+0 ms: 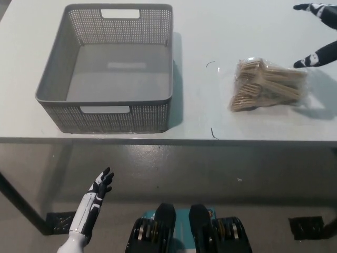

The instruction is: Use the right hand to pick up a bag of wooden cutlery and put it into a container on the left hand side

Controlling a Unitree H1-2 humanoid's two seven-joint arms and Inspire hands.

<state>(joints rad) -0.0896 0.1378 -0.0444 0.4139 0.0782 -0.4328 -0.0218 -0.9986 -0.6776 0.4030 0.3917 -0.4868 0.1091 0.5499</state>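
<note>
Head view: right hand (318, 34) enters at 2 o'clock, upper right edge, only partly in frame. Fingers (310, 60) spread apart, holding nothing, so it reads as open. One fingertip appears just beside the far right end of the bag of wooden cutlery (267, 84); it's not touching but well above. Spread looks like prep for a grasp from the bag's outer side, i.e. reach phase, no lift yet.

Bag lies flat on the white surface (210, 31) at approx 3 o'clock from centre, clear plastic, cutlery bundled w/ handles fanned toward the right. Well apart from the container.

Grey mesh container (121, 116) sits at 10 o'clock, nothing inside, cut-out handles front and back. Open top faces up, so a drop from above should work; bag needs carrying across the bare stretch btwn them.

Left hand (97, 195) rests at 7 o'clock, below the surface edge, fingers apart, empty, out of the way.

Risk, as a guess: slick plastic may slide if the grip is only on the end.
</note>
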